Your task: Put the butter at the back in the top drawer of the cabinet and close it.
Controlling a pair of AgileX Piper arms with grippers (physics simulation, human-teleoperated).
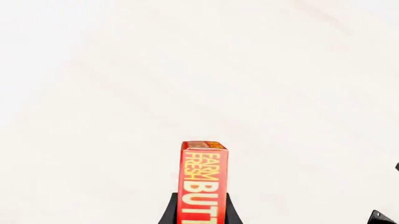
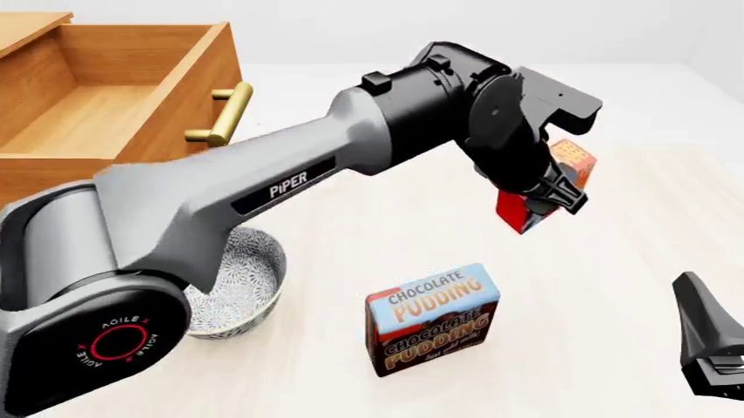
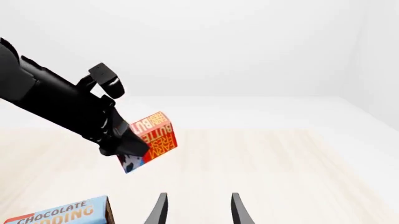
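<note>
Front, left wrist and right wrist views of the carry stage. We see the left gripper [image 2: 556, 193] clamped on the butter [image 2: 572, 165], which hangs in the air above the table [image 2: 628, 261], to the right of and farther back than the Chocolate Pudding box [image 2: 433, 319]. In the left wrist view the butter [image 1: 204, 182] stands out lengthwise from between the two dark fingers [image 1: 169, 212], so the grip lies across its narrow faces near one end. In the right wrist view the butter [image 3: 149, 140] hangs tilted.

We judge the carton to be light and stiff, with flat printed faces that may be somewhat slippery. Held near one end, it could pivot between the pads if swung fast. A grip across the middle of the long sides would resist that better.

The cabinet [image 2: 35, 178] stands at the far left, and its top drawer [image 2: 104, 113] is pulled open, its brass handle [image 2: 223, 113] facing right. The butter is well apart from it. A patterned bowl [image 2: 250, 279] sits near the left arm's base, under the likely path.

The right gripper [image 3: 196, 210] is empty, its fingers parted, low at the near right of the table. We take placing and closing as yet to be done.
</note>
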